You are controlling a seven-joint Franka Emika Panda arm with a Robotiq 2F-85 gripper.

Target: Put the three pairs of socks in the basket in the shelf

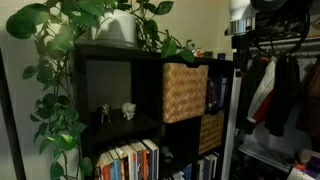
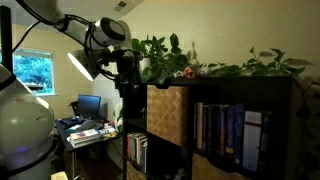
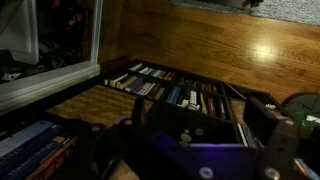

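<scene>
Dim room. I count one black shelf, one tan woven cube basket just beside gripper; can't tell its opening or load.

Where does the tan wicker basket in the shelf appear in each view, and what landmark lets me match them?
Exterior view: the basket fills an upper compartment, right of centre.
Exterior view: the basket sits near centre, in an upper compartment.
Wrist view: dim; the basket is probably the small tan patch at the bottom edge.
Shared landmark: the books standing right beside it.
</scene>
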